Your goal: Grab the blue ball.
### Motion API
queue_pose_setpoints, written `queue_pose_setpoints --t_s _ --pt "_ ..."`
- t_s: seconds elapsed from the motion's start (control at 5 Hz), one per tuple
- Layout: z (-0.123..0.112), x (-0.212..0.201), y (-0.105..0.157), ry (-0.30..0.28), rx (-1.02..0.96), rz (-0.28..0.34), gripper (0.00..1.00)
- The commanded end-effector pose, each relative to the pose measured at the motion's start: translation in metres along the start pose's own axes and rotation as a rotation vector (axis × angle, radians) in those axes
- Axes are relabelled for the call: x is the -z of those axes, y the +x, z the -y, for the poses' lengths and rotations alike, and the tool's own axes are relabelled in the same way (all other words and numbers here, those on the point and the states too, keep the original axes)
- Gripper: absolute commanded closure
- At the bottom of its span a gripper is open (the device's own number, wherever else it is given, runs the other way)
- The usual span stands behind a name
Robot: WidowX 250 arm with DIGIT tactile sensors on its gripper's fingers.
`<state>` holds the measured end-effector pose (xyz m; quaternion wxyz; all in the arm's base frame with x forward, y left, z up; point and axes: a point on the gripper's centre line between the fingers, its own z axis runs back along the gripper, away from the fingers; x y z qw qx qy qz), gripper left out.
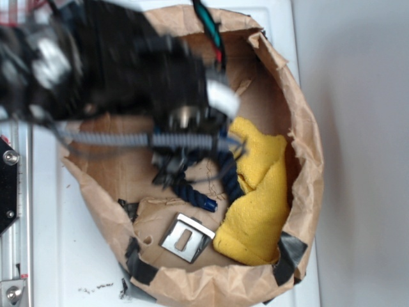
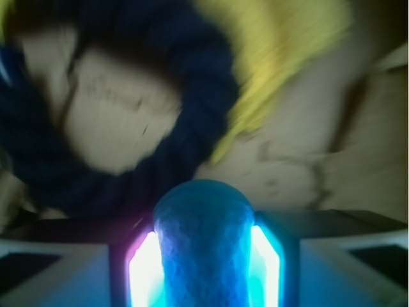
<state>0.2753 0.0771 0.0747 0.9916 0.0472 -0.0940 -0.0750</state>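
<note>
- Blue and bumpy, the blue ball [image 2: 203, 246] is sitting right between the two sides of the claw [image 2: 203, 256] in the wrist view.
- Both sides of the claw are pressing on the ball, one on each side of it, so the claw is squeezing the ball tight.
- Bright light is glowing pink and white in the thin gaps beside the ball.
- Just past the ball, the dark navy rope [image 2: 192, 128] is curling in a big loop on the brown floor of the paper bag [image 2: 300, 166].
- Brown paper is showing through the middle of the rope loop.
- Past the rope, away from the ball, the yellow cloth [image 2: 281, 51] is lying in a soft heap, and its edge is touching the rope.
- In the outside view the ball is hiding under the black robot arm [image 1: 115, 64], so I cannot see it there.
- The arm is looking blurry and is reaching into the paper bag [image 1: 300, 128] from the top left.
- The rope [image 1: 192, 185] is peeking out from under the arm, near the middle of the bag.
- The yellow cloth [image 1: 259, 198] is lying against the right wall of the bag, beside the rope.
- A shiny metal piece [image 1: 185, 238] with a slot in it is lying near the front wall of the bag, just left of the cloth.
- Black tape [image 1: 287, 252] is sticking on the front rim of the bag.
- The bag is sitting on a white table [image 1: 64, 256].
</note>
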Motion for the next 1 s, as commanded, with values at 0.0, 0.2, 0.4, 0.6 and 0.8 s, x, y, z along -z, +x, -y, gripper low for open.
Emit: queue_pose_setpoints --t_s 0.0,0.2,0.4,0.6,0.8 --pt "-0.050 -0.101 0.014 -0.065 -0.167 0.092 1.00" --pt "-0.039 -0.118 0.019 -0.085 -0.168 0.080 1.00" --pt "0.006 -0.127 0.024 -0.032 -0.119 0.098 1.00" --pt "0.027 -0.131 0.030 -0.010 -0.100 0.080 1.00" --pt "0.033 -0.128 0.031 0.071 -0.063 0.110 0.50"
